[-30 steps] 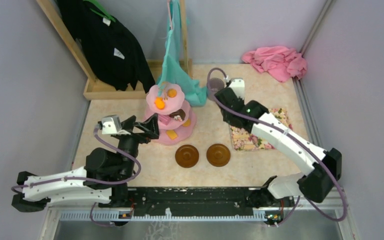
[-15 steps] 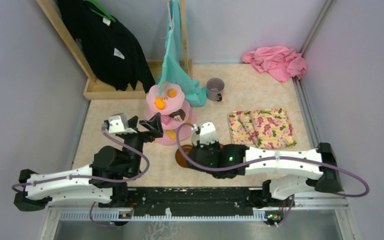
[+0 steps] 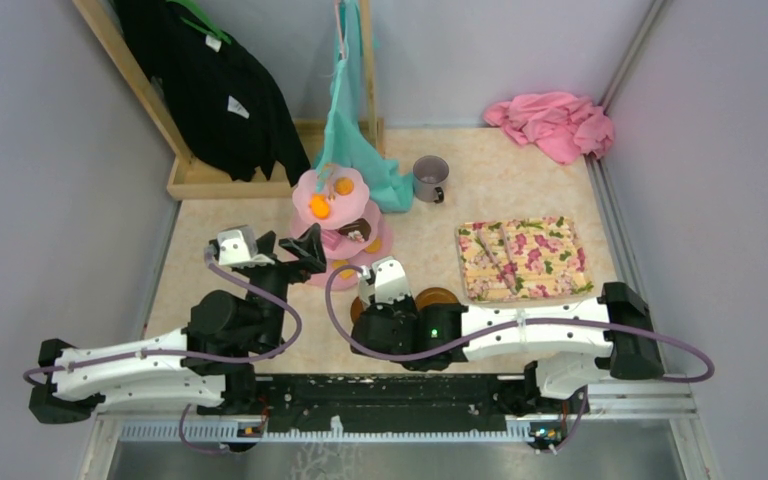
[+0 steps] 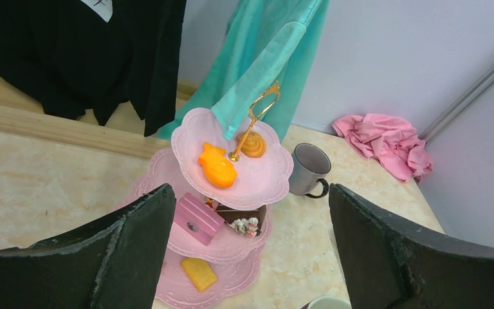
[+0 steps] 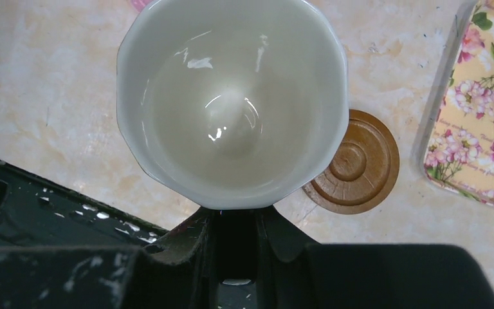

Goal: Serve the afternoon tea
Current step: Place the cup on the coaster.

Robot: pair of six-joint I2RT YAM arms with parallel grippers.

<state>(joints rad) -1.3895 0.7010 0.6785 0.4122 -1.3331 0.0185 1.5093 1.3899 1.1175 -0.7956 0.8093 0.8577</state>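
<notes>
The pink three-tier stand [image 3: 338, 228] holds an orange fish cake [image 4: 217, 165] on top, pink [image 4: 196, 217] and brown [image 4: 243, 215] cakes in the middle and a yellow cake [image 4: 199, 273] at the bottom. My left gripper [image 3: 298, 252] stands open just left of the stand, nothing between its fingers. My right gripper [image 5: 237, 219] is shut on the handle of the black white-lined mug [image 5: 231, 96], held upright above the table beside one brown disc [image 5: 354, 164]. The other disc is mostly hidden under that arm. A grey mug [image 3: 429, 177] stands at the back.
A flowered tray [image 3: 520, 258] lies right of the discs. Pink cloth [image 3: 552, 125] is bunched in the back right corner. Teal fabric [image 3: 355, 120] hangs from a wooden rack [image 3: 195, 175] with black clothes, right behind the stand.
My right arm swung from the back by the grey mug to the front, then slid left over the left disc. The left gripper crept slightly nearer the stand.
</notes>
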